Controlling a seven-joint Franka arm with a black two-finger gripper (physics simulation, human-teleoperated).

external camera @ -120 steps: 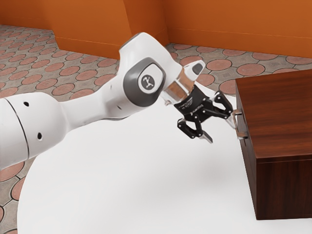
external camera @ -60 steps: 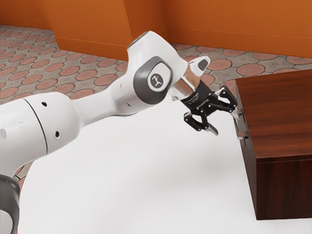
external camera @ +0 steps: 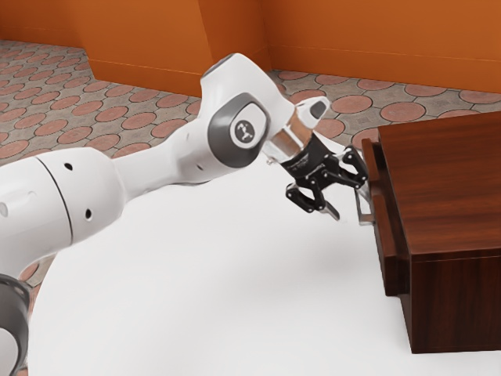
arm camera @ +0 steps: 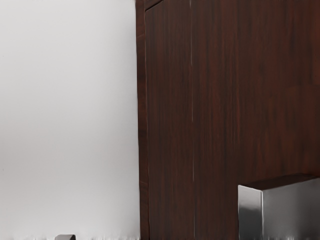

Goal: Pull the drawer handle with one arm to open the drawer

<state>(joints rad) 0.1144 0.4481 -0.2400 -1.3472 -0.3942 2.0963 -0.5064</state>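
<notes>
A: Where do we find the drawer (external camera: 389, 251)?

B: We see it at the exterior view's right. It sits at the top of the dark wooden cabinet (external camera: 454, 313) and stands partly out of it, its front clear of the cabinet's face.

A: And the handle (external camera: 364, 205)?

B: We see a metal bar standing off the drawer's front, on the side that faces the arm (external camera: 156, 168).

A: What do we make of the gripper (external camera: 349, 198)?

B: It is released. The black fingers (external camera: 330, 210) are spread. The upper one reaches the handle, while the lower one hangs free over the white table (external camera: 196, 313), with bare table showing between it and the bar. We cannot tell whether the upper one hooks behind the bar or only touches it.

A: And from the wrist?

B: We look along the drawer's wood front (arm camera: 225, 100), with the table (arm camera: 65, 100) beside it and the handle (arm camera: 280, 210) large and close to the hand.
</notes>
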